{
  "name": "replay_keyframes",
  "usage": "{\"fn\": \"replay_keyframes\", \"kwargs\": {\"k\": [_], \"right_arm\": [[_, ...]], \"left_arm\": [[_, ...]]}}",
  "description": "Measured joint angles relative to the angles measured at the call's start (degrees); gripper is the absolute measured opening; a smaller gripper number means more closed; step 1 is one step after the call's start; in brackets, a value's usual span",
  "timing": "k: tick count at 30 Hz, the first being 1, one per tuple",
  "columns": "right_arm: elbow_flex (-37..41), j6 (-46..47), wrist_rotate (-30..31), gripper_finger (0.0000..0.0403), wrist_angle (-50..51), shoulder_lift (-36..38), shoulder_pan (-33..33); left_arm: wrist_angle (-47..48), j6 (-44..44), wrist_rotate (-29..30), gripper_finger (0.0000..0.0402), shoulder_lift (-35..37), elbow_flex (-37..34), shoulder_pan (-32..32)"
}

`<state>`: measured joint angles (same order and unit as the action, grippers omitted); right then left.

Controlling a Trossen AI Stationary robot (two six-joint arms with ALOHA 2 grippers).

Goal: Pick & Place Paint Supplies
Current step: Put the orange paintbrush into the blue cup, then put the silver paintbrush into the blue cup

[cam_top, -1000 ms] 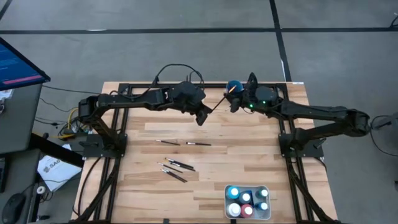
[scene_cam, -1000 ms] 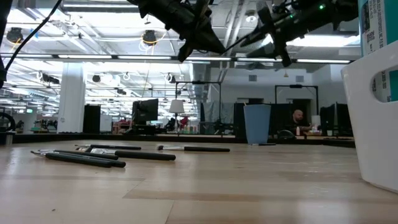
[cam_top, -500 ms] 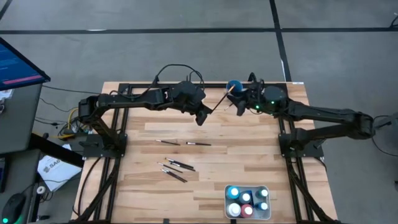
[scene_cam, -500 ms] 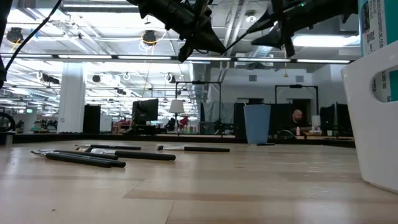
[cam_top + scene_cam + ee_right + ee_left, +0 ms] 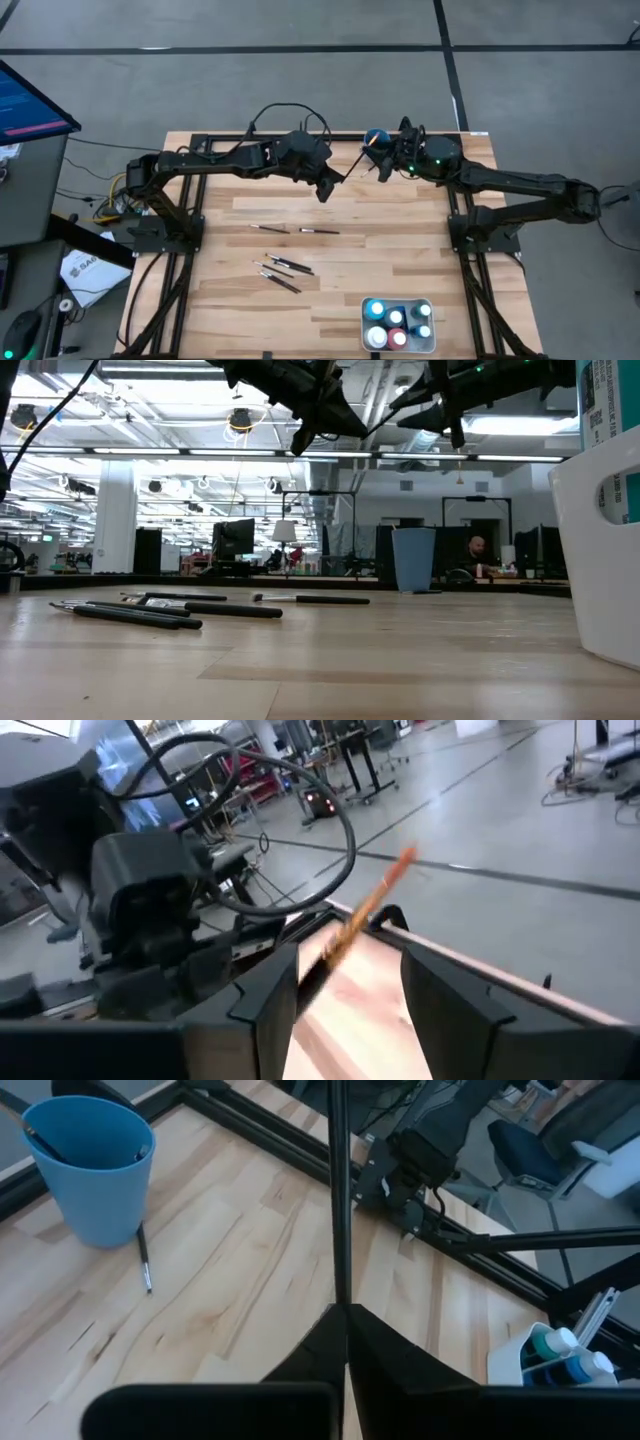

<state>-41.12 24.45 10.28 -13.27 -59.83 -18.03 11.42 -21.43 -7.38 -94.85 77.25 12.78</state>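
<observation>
Paintbrush [image 5: 352, 166] in left tool [image 5: 327, 186] slants toward blue cup [image 5: 377, 139].

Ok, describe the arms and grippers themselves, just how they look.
Both arms are dark, nearly black, built of slim jointed links on black frame mounts at the table's sides. Black cables loop above the left arm's wrist. The right arm shows small green lights near its wrist. The left gripper and right gripper each have two dark, wedge-shaped fingers. No markings are legible.
</observation>
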Motion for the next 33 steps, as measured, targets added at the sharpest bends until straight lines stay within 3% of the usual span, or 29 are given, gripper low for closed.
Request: {"fn": "replay_keyframes", "kwargs": {"k": [7,11,15,19,24,29,33], "right_arm": [[-0.02,-2.04,0.01,0.0167,-3.95,0.54,-0.23],[-0.02,-2.04,-1.74,0.0136,-3.27,0.74,-0.32],[-0.02,-2.36,-7.06,0.0108,4.61,0.75,-0.04],[-0.02,-2.65,-5.42,0.0105,16.27,-0.06,0.11],[-0.47,-3.38,3.02,0.0134,28.32,-4.59,-0.17],[-4.19,-2.04,4.41,0.0187,37.88,-11.50,-2.99],[-4.96,-7.81,4.24,0.0207,40.76,-16.88,-4.56]], "left_arm": [[0.03,0.07,0.00,0.0000,0.00,0.00,0.02],[0.23,0.15,-0.01,0.0000,0.00,0.00,0.02],[3.90,0.49,-0.02,0.0000,0.00,0.00,0.02],[8.81,2.95,1.02,0.0001,0.01,-0.83,0.02],[9.36,1.68,0.23,0.0025,0.04,-4.68,0.02],[9.28,0.73,-1.39,0.0083,0.04,-7.38,-1.05],[9.14,-1.29,-1.60,0.0124,0.04,-8.48,-1.35]]}}
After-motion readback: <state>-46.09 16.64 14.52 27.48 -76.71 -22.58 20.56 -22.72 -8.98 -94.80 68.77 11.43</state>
